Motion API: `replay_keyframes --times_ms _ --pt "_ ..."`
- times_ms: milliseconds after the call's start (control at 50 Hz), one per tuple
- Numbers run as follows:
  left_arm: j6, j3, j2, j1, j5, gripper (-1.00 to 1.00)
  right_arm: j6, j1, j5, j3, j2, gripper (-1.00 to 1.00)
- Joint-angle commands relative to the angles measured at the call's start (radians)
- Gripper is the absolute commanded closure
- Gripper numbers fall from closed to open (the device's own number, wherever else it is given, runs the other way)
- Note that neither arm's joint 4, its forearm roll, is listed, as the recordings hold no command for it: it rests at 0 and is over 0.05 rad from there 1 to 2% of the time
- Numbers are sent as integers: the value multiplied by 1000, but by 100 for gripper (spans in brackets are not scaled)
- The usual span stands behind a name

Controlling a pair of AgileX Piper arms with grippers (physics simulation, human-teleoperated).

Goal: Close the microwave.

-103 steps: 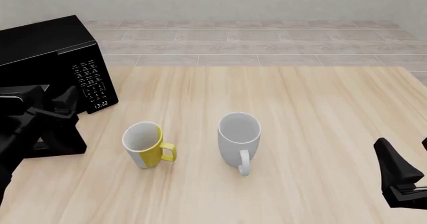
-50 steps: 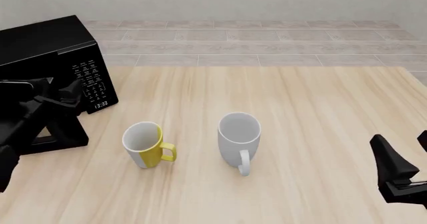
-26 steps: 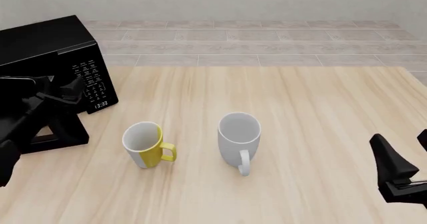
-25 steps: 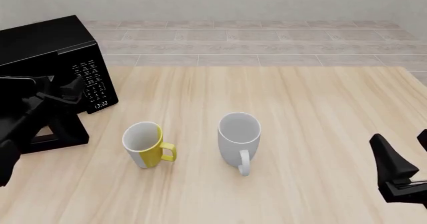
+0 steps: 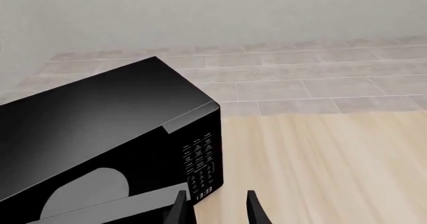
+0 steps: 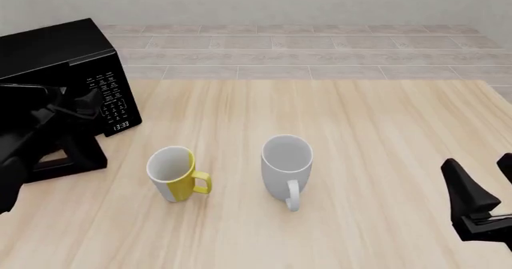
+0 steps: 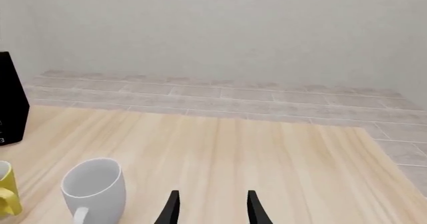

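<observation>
Two mugs stand mid-table in the front view: we log a yellow-and-white ceramic mug (image 6: pixel 174 174) and, just to its right, a plain white ceramic mug (image 6: pixel 286 166), apart from each other on the pale wooden table (image 6: pixel 360 137). The large glossy black microwave (image 6: pixel 60 62) sits at the table's far left, its dark glass door (image 6: pixel 68 158) swung out toward us. The left pincer (image 6: pixel 60 110) is against that door; we cannot tell its spread here. The right pincer (image 6: pixel 480 194) hangs low right, well apart from the mugs.

Left wrist view: left pincer fingers (image 5: pixel 179 211) parted, nothing between them; microwave keypad ahead, white plate (image 5: pixel 87 191) visible inside.

Right wrist view: fingers (image 7: pixel 170 211) parted, empty.
</observation>
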Motion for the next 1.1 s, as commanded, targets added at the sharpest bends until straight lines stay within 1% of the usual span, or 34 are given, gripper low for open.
replay_keyframes --times_ms 20,80,140,180,340,460,560,680,720,780,860,1060,1100 --pt "52 -15 92 32 -3 -100 -4 1 -4 0 6 -100" --pt "41 -30 76 43 20 -100 0 -3 5 0 -3 -100" --pt "48 -29 67 44 24 -100 -2 1 -1 0 7 -100" --pt "51 -32 83 41 16 -100 -2 1 -14 0 23 -100" --pt "45 -45 104 40 15 -100 -4 -1 -15 0 20 -100" --pt "54 -58 120 44 12 -100 -3 -3 -44 0 56 -100" --pt "54 -71 133 43 16 -100 -1 0 -38 0 50 -100" --pt "64 -79 149 47 7 -100 -3 -2 -57 0 70 -100" --pt "73 -81 160 38 6 -100 1 -2 -46 0 56 -100" --pt "70 -95 170 46 9 -100 0 0 -37 0 47 -100" --pt "65 -105 179 50 13 -100 0 -2 -61 0 74 -100" --pt "78 -122 198 52 18 -100 7 6 -177 0 194 -100" --pt "74 -127 197 52 27 -100 6 6 -187 0 205 -100"
